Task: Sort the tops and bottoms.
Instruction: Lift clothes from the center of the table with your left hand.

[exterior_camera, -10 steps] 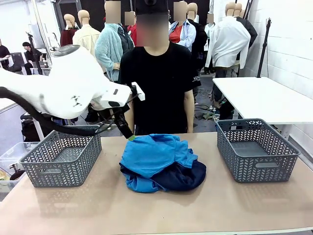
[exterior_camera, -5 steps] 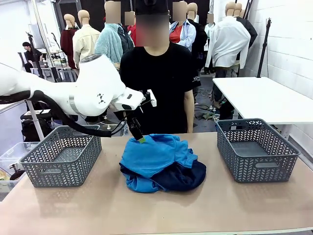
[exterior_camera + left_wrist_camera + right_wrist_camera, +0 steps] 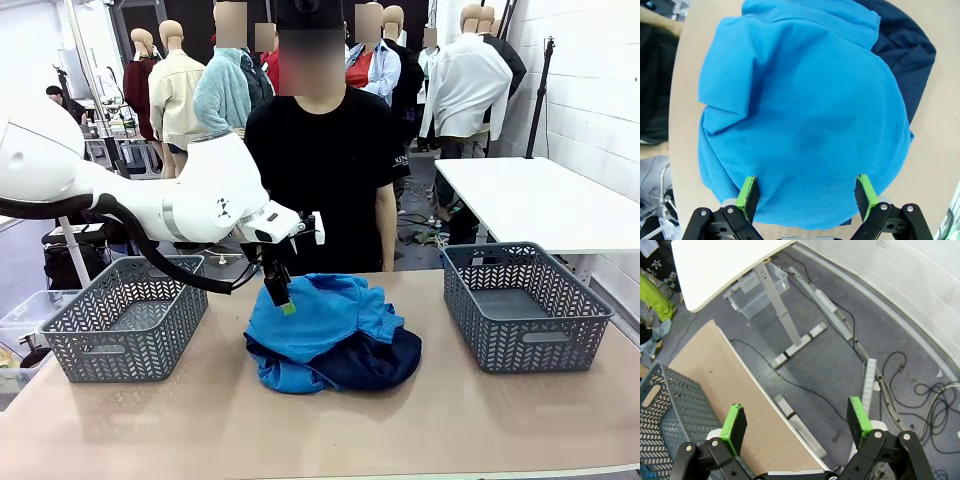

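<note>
Left white jointed robot arm [image 3: 200, 195]: is extending in from the left side toward the middle of the front view, its bulky elbow joint raised and its wrist bending downward.

Left black two-finger gripper [image 3: 284, 300]: is pointing steeply down, fingers tilting slightly toward the robot's own side. In the left wrist view this gripper [image 3: 805, 179] is holding its jaws wide apart, with its green pads [image 3: 747, 192] facing each other.

Right black two-finger gripper [image 3: 796, 405]: is hanging high and aiming downward. Its jaws are likewise standing fully apart, with its green pads [image 3: 733, 422] spread wide.
</note>
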You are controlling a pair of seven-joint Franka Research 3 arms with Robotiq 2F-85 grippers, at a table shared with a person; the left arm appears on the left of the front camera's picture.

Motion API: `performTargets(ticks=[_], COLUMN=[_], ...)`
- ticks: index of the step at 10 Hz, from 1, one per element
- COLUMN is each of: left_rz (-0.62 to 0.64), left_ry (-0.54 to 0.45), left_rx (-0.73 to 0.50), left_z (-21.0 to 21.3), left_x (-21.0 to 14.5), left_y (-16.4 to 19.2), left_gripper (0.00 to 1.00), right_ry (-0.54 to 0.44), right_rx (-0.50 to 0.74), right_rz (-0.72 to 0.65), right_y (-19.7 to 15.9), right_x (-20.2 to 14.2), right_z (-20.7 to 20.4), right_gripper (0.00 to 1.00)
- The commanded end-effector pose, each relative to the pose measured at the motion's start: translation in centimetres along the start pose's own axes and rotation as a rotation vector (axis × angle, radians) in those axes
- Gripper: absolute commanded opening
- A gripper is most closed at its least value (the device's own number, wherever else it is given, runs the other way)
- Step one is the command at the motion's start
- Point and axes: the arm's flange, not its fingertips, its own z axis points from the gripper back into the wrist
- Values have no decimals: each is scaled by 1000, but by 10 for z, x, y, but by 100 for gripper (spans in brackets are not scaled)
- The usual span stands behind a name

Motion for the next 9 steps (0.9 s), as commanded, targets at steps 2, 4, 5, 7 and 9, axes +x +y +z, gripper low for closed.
performTargets(ticks=[2,4,5,7,9], left_rz=[-20,-11,-10,-1,2], left_ry=[-7,-15,-14,-11,-18], left_rx=[-21,-35,-37,-35,-30], left_z=[-6,-9,-8,-7,-5], left_x=[-4,-9,-9,-11,-11], left_y=[10,5,5,6,3], left_gripper=[100,100,100,60,20], right_ry=[3,3,3,3,3], right_rx=[-5,-5,-5,-5,-5], right_rz=[15,15,15,15,15], right_y=[0,0,0,0,0], right_x=[0,0,0,0,0], right_z=[0,0,0,0,0], right_gripper=[100,100,100,100,100])
